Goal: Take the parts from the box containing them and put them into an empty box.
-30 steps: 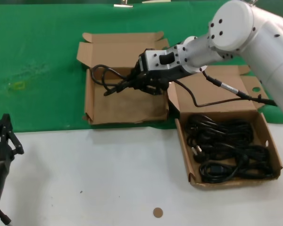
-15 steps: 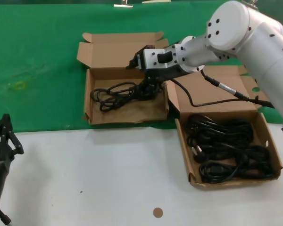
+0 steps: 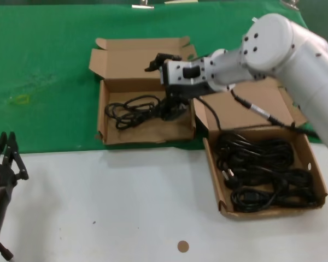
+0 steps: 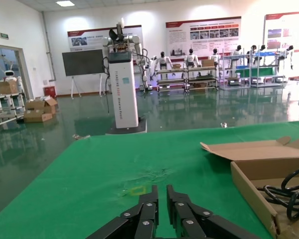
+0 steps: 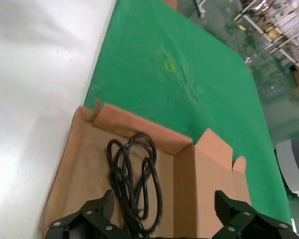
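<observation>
Head view: the right gripper [image 3: 163, 68] hangs above the wider box [image 3: 107, 109], the one with the short lid, over the tray's right-hand part near the rear wall. Its jaws stand wide apart and hold nothing (the right wrist view shows the two fingers [image 5: 87, 219] spread to either side of the tray, with open space between them). One coiled black cable [image 3: 135, 107] lies flat on the floor of this tray, its loops spread toward the left wall and its plug end under the gripper; it touches neither finger. The same cable [image 5: 134, 179] appears in the right wrist view, resting on the cardboard between the spread fingers.

The longer box [image 3: 221, 203] with the tall lid sits just beside the wider box, to its right and nearer the robot, mostly on the white table [image 3: 115, 207]. It contains a heap of black cables [image 3: 262, 172] covering most of its floor. The wider box rests on the green cloth [image 3: 44, 71].

The left gripper [image 3: 3, 155] is parked low at the left edge of the white table, well apart from both boxes; in the left wrist view its fingers [image 4: 149, 211] lie close together with only a narrow slit between them, gripping nothing.
</observation>
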`<state>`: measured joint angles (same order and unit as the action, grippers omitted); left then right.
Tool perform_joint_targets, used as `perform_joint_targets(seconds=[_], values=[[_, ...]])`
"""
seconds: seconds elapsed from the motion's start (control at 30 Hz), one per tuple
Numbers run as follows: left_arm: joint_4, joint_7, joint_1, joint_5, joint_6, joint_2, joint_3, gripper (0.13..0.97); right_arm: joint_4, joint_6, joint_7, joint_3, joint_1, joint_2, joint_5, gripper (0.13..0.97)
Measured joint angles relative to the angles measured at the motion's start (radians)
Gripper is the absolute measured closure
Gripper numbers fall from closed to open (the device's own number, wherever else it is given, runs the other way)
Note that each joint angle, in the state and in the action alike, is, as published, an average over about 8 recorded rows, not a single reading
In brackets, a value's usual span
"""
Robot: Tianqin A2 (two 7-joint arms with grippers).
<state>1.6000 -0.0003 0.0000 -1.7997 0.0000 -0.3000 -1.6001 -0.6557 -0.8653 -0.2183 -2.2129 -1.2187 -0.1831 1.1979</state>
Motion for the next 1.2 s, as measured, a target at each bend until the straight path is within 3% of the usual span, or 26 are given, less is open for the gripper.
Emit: perform_joint_targets(seconds=[0.07,0.2,0.3,0.47,0.6,0.77,0.87,1.0,1.2], values=[[0.000,0.000,0.000,0.000,0.000,0.000,0.000,0.915,-0.020,0.018,0.005,0.013,0.025,-0.002,0.013,0.426],[0.000,0.000,0.000,0.000,0.000,0.000,0.000,0.894,-0.064,0.059,0.015,0.042,0.083,-0.008,0.041,0.426],[0.000,0.000,0.000,0.000,0.000,0.000,0.000,0.894,-0.101,0.093,0.023,0.066,0.131,-0.013,0.065,0.362],[0.000,0.000,0.000,0.000,0.000,0.000,0.000,0.813,-0.166,0.152,0.038,0.108,0.214,-0.021,0.106,0.255],[0.000,0.000,0.000,0.000,0.000,0.000,0.000,0.764,-0.218,0.199,0.050,0.141,0.282,-0.027,0.139,0.218],[0.000,0.000,0.000,0.000,0.000,0.000,0.000,0.639,-0.284,0.259,0.065,0.184,0.367,-0.035,0.181,0.156],[0.000,0.000,0.000,0.000,0.000,0.000,0.000,0.563,-0.323,0.295,0.075,0.209,0.416,-0.040,0.205,0.150],[0.000,0.000,0.000,0.000,0.000,0.000,0.000,0.563,-0.374,0.343,0.086,0.243,0.483,-0.046,0.238,0.136],[0.000,0.000,0.000,0.000,0.000,0.000,0.000,0.403,-0.453,0.415,0.105,0.294,0.585,-0.056,0.289,0.129]])
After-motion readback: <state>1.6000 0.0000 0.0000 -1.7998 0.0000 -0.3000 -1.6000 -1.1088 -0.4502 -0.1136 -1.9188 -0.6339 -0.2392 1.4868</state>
